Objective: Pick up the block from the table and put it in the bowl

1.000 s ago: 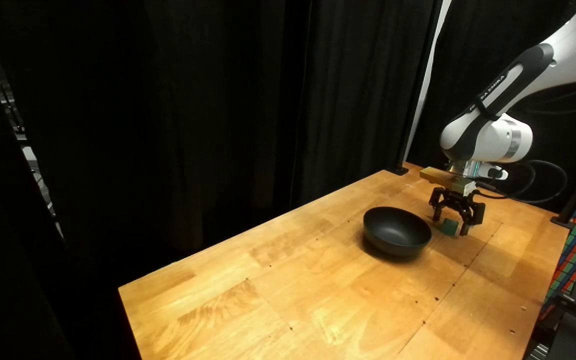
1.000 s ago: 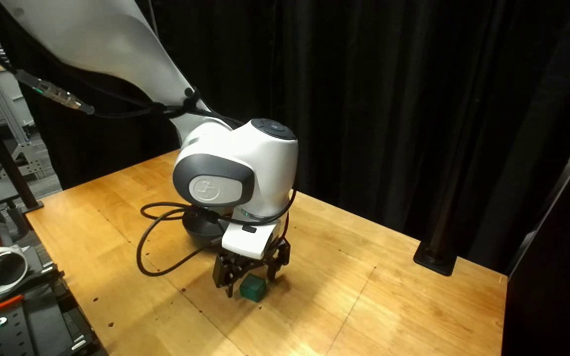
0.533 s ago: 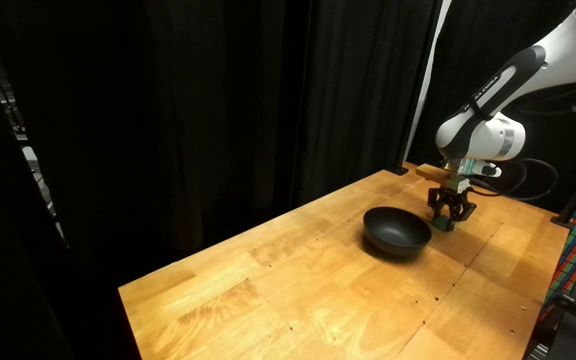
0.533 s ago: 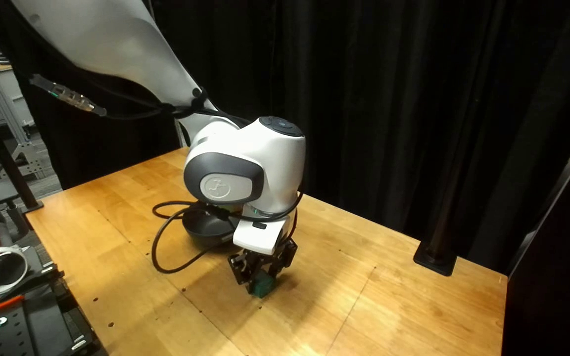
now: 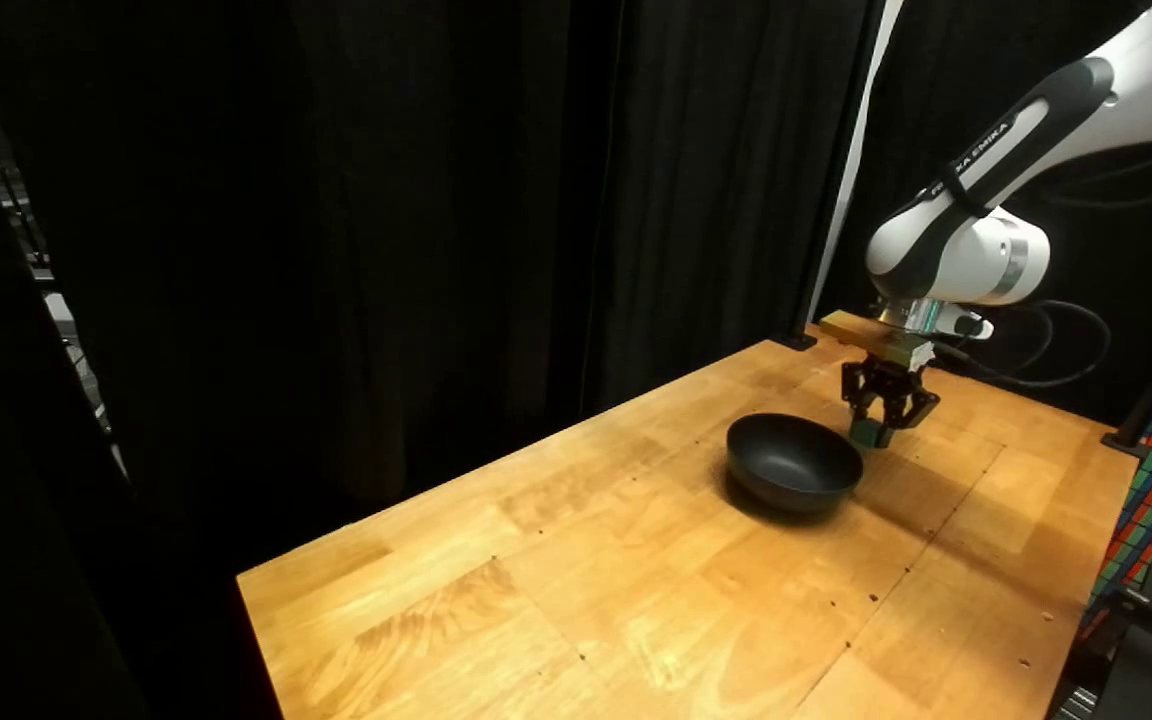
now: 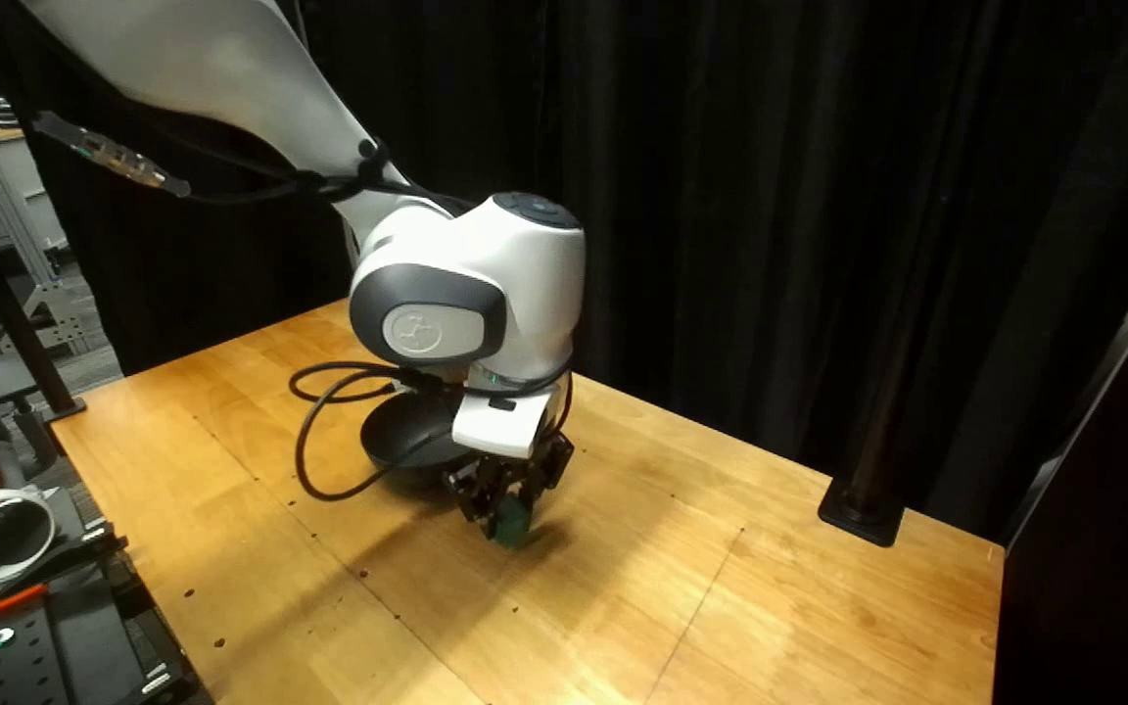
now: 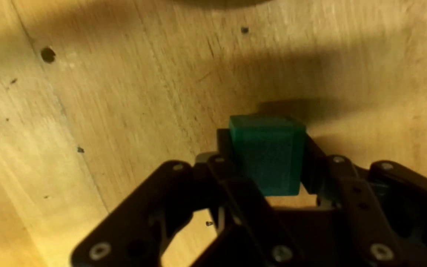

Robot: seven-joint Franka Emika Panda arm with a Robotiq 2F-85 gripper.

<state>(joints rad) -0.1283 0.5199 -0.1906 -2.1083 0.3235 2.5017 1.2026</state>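
Note:
The green block (image 7: 269, 159) is pinched between the two dark fingers (image 7: 311, 163) of my gripper (image 7: 267, 152), which is shut on it. In both exterior views the block (image 5: 869, 434) hangs a little above the wooden table (image 5: 636, 590), its shadow falling beside it. The round black bowl (image 5: 794, 460) rests upright on the table, right beside the gripper (image 6: 512, 514), and nothing shows inside it. My arm and its cable partly cover the bowl (image 6: 399, 441) in an exterior view. Only a dark curved edge shows at the top of the wrist view.
A loose black cable (image 6: 305, 460) loops out from the wrist, away from the bowl. Black post bases (image 6: 861, 509) stand at the table's edges, with dark curtains (image 5: 436, 250) behind. A cart with gear (image 6: 45, 627) sits alongside the table.
The gripper has closed around the block. Block and gripper have then risen off the table and shifted slightly toward the bowl, which has stayed put.

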